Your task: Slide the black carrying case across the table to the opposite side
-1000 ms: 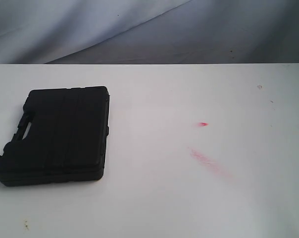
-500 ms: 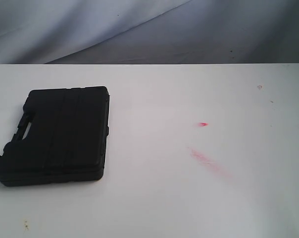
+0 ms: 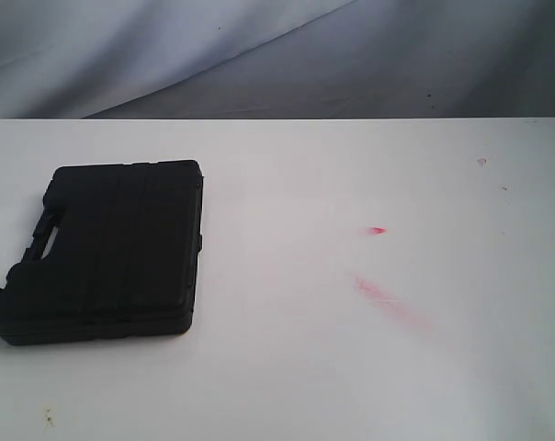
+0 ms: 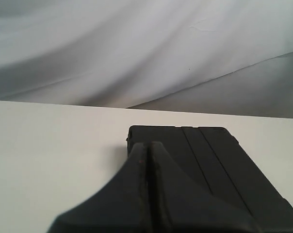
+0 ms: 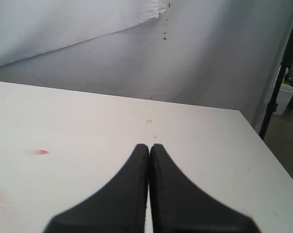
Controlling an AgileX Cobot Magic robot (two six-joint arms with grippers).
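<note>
- Left gripper (image 4: 147, 148) has its fingers pressed together, pointing at the case (image 3: 107, 248); right gripper (image 5: 149, 148), also closed, faces bare table (image 3: 287, 386).
- Case lies flat at the table's left side.
- Probably stiff, light plastic that slides easily; push flat against its handle edge, not pinch.

I count one black rectangular plastic carrying case (image 3: 107, 250), lying on the left of one large white flat table (image 3: 351, 386). I have two black grippers, my left gripper (image 4: 147, 145) and my right gripper (image 5: 149, 145), each with two fingers. The right half of the tabletop carries two red marks: one small bright red spot (image 3: 377, 230) and, nearer, one pale red smear (image 3: 388, 299). I make out at least three small dark specks (image 3: 48, 418), too faint to count surely. Beyond the far edge hangs one creased grey-white cloth backdrop (image 3: 167, 46).
</note>
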